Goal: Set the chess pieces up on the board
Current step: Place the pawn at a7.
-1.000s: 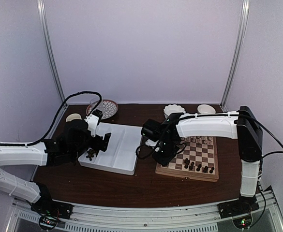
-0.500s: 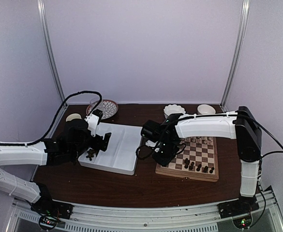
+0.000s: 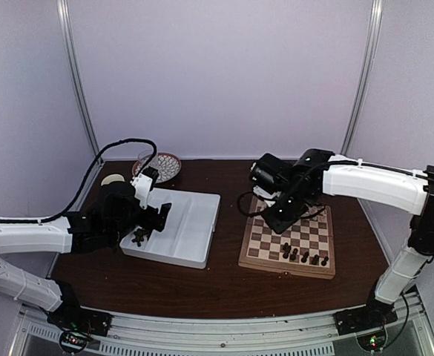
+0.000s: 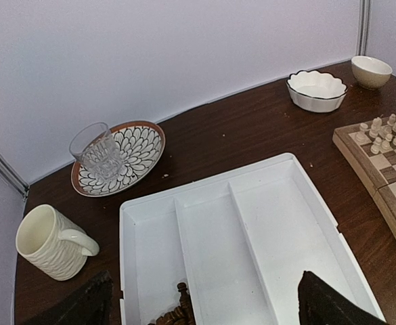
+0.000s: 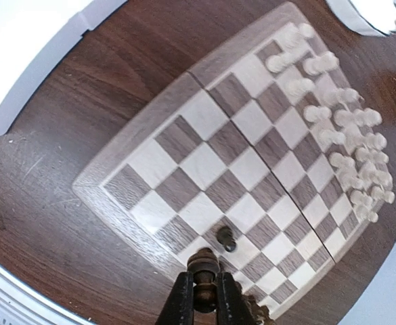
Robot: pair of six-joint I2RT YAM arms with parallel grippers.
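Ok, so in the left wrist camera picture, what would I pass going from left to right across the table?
cream mug → patterned plate → white scalloped bowl → small cream bowl

— Where are the dark chess pieces [image 3: 300, 255]?
— Several stand upright along the board [image 3: 264, 243]'s near edge. A lone piece [image 5: 203, 261] is held upright above it, and a small heap [image 3: 137, 237] lies well to its left.
— And the board?
— Flat, checked, tan-bordered.
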